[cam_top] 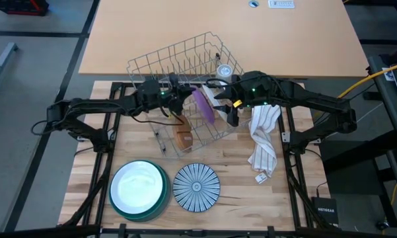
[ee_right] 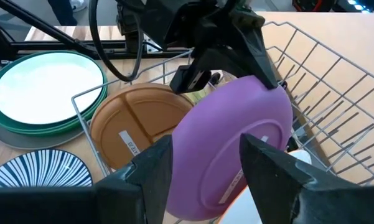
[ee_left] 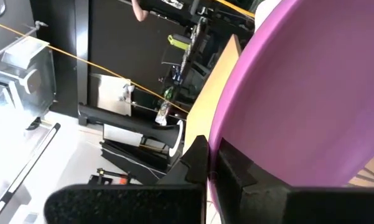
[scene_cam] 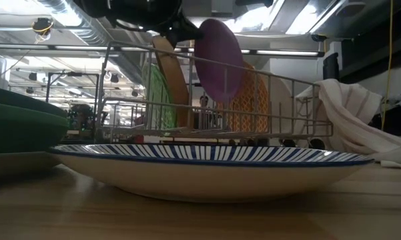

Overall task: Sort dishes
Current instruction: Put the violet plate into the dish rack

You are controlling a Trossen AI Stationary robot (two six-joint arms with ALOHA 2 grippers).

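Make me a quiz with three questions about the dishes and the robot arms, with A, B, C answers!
1. Where is the blue striped plate?
A. in the rack
B. on the table beside the plate stack
C. under the cloth

2. What colour is the plate held by the left gripper?
A. purple
B. white
C. orange

3. How do the right gripper's jaws stand?
A. shut on the cloth
B. shut on nothing
C. open

Answers:
1 B, it lies flat next to the white and green plate stack.
2 A, the purple plate is pinched at its rim above the wire rack.
3 C, both jaws stand apart, short of the plate.
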